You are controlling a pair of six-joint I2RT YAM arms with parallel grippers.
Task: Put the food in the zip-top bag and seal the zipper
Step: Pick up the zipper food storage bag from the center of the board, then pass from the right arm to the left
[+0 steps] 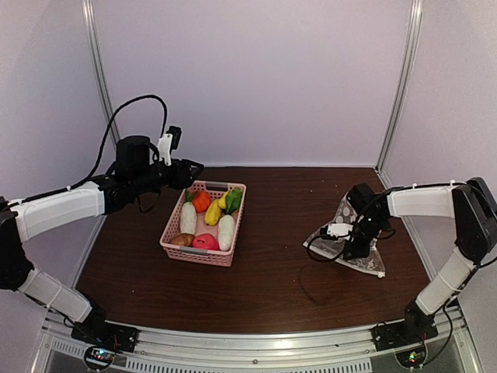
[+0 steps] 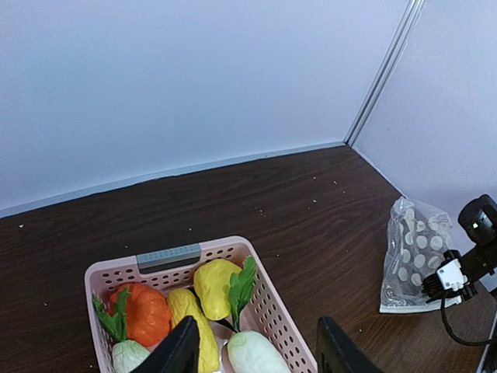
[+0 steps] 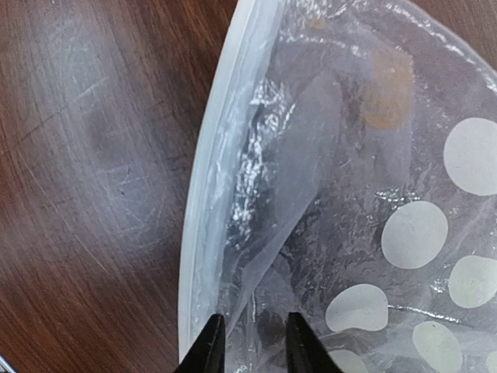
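Toward the right edge of the counter (image 1: 272, 299), the right pincer (image 3: 252, 346) has its tips drawn close on a fold of film at the mouth of the zip-top bag (image 3: 373, 155), just inside the zipper (image 3: 213, 155). The bag lies mostly flat on the wood, so I judge it not yet lifted there. The white strip curves away unpressed, the mouth looks unsealed, and no food shows inside.

Left of centre, well apart from the bag, all the food (image 1: 226, 231) I can see lies in the pink basket (image 1: 172, 233): white, yellow, orange, red and brown pieces.

Above the basket's far end, the left pincer (image 2: 256, 342) hovers with its tips spread wide, holding nothing.

The task looks barely begun. The bag is being readied, every piece is yet to be carried across, and the sealing comes last.
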